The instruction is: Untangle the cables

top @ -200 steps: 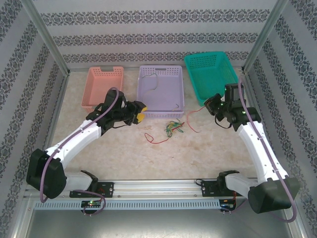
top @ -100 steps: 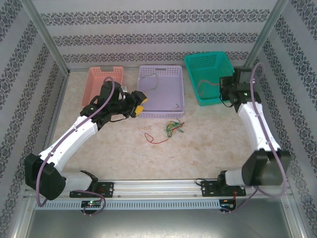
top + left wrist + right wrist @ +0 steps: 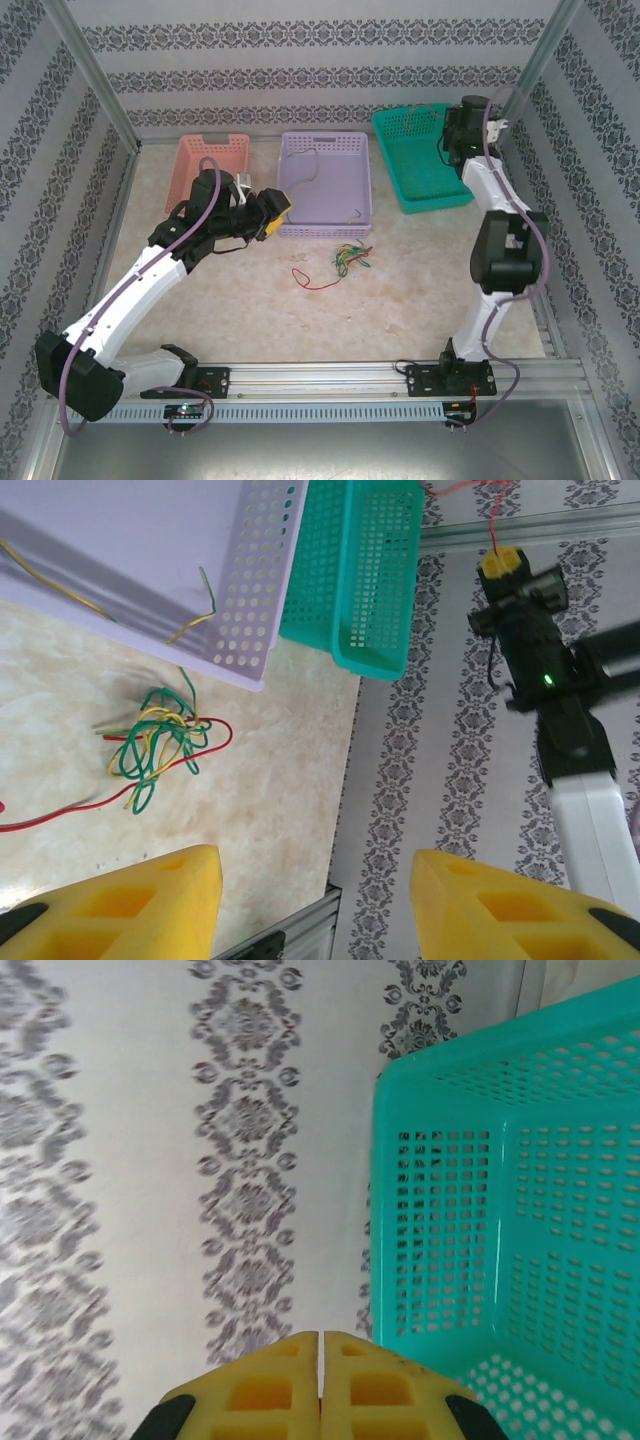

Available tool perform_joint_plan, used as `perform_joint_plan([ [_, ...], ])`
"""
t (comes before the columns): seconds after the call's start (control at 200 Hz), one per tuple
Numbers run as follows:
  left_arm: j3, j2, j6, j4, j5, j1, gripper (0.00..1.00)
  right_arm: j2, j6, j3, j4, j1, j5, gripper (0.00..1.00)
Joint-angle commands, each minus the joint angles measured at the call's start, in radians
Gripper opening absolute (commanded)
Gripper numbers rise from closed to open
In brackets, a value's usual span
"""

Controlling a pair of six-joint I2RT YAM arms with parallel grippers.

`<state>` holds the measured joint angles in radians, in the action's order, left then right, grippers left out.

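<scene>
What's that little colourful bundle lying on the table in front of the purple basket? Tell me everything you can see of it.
It is a tangle of cables: thin, flexible wires, mostly green and yellow, looped through one another, with a red one trailing out sideways. It lies flat on the pale marbled table, just in front of the purple basket, held by nothing.

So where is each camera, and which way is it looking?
Top: above and behind, looking down on the table and tangled cables; left arm and right arm show.
Left wrist: facing the tangled cables and the right gripper pinching a red cable; fingers of the open left gripper show.
Right wrist: at the green basket, facing it and the wall; its shut fingers show.
Shared: all three see the green basket.
</scene>
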<state>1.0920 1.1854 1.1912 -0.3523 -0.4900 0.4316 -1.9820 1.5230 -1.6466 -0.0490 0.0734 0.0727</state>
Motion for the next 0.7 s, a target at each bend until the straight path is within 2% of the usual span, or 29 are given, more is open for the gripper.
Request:
perform_joint_plan([
  [0.0, -0.022, -0.032, -0.035, -0.015, 0.020, 0.003, 0.53, -0.097, 0.049, -0.082, -0.169, 0.002, 0.038, 0.00],
  [0.115, -0.042, -0.054, -0.027, -0.013, 0.025, 0.003, 0.53, -0.174, 0.065, -0.125, -0.146, 0.006, 0.036, 0.01],
  [0.295, -0.056, -0.085, -0.037, -0.047, 0.030, 0.003, 0.53, -0.215, 0.119, -0.052, -0.177, 0.011, -0.036, 0.40],
  [0.445, -0.058, -0.080, -0.045, -0.053, 0.013, 0.003, 0.54, -0.065, 0.089, 0.125, -0.194, 0.013, -0.030, 0.63],
  [0.555, -0.052, -0.060, -0.051, -0.047, -0.003, 0.004, 0.54, 0.092, 0.008, 0.234, -0.139, 0.019, 0.002, 0.69],
  [0.699, -0.037, -0.017, -0.072, -0.061, -0.020, 0.004, 0.54, 0.292, -0.149, 0.304, 0.012, 0.016, 0.008, 0.65],
])
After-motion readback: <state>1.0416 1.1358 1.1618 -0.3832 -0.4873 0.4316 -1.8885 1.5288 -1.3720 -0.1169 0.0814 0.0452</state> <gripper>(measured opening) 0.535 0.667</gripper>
